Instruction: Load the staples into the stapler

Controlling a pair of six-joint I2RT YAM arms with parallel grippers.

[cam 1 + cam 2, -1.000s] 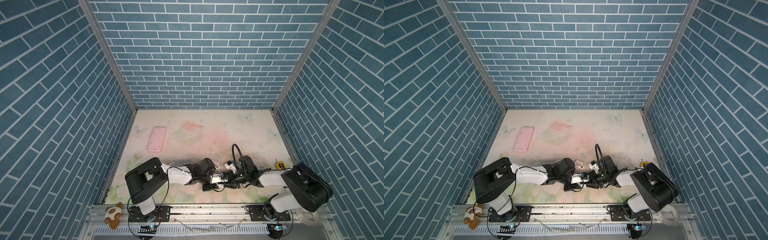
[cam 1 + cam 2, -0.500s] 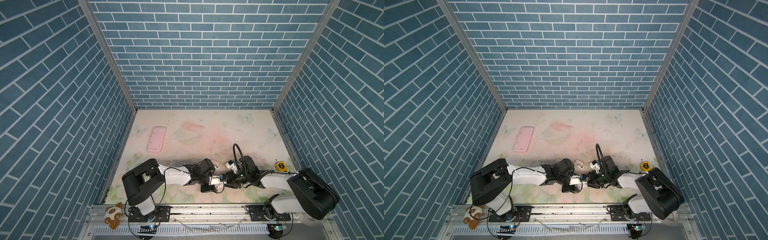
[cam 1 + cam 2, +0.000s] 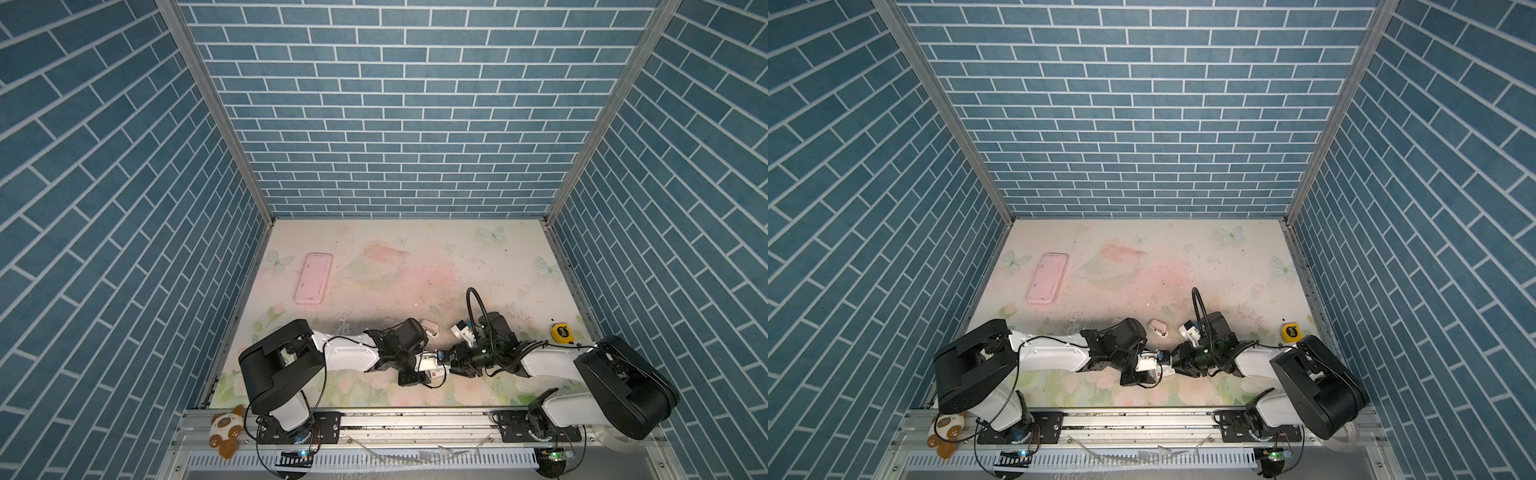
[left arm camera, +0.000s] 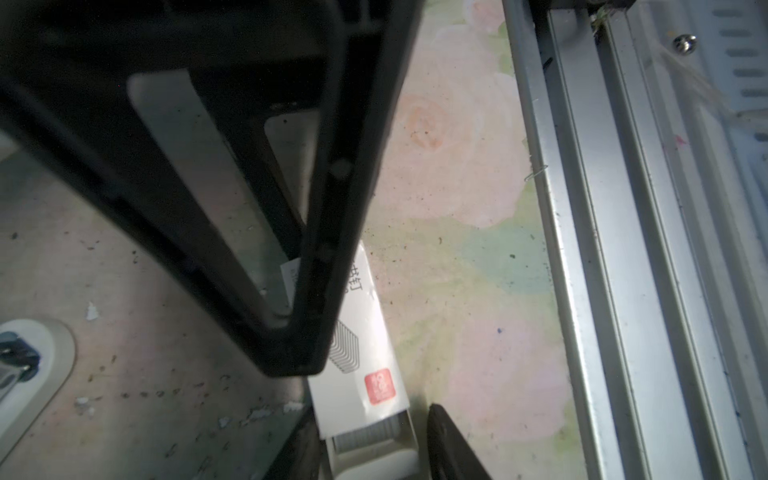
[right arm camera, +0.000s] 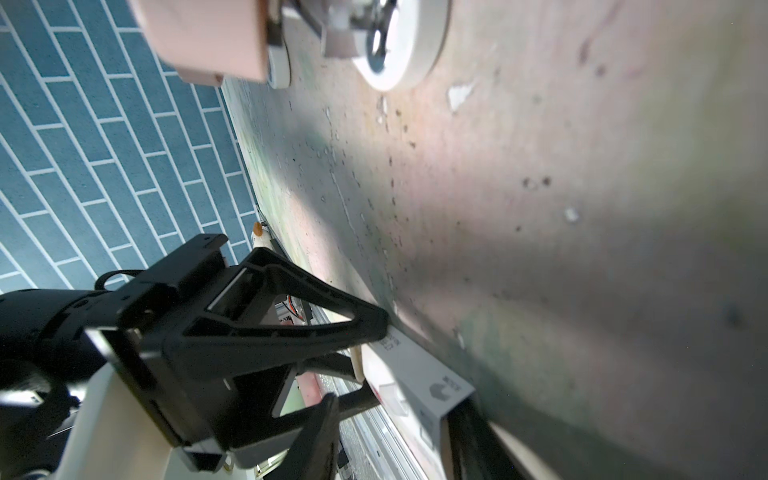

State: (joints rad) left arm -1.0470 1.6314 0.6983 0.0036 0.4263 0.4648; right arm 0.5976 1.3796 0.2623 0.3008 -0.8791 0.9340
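OK, right wrist view first. The right claw is around the sleeve, one finger on either side of it, and the sleeve lies flat on the mat. The stapler sits well beyond that claw and clear of it, with its pink top and white base showing.

Left wrist view. The sleeve's red mark faces up, just past the tip of the right claw's finger. The tray sticks part-way out of the sleeve's open end. I can see the staples in it as a grey ribbed strip. The left claw straddles that tray end. One finger looks to be against the tray, and a sliver of mat shows beside the other. I can't tell whether it is clamped on the tray or only bracketing it.

In both top views the claws are low on the mat, tip to tip, near the front rail. Whatever lies between the tips is too small for me to read there. The stapler lies just behind the left claw, on the back-wall side, not touching it. The pink case is well off beyond the left arm. The tape measure sits out beside the right arm.
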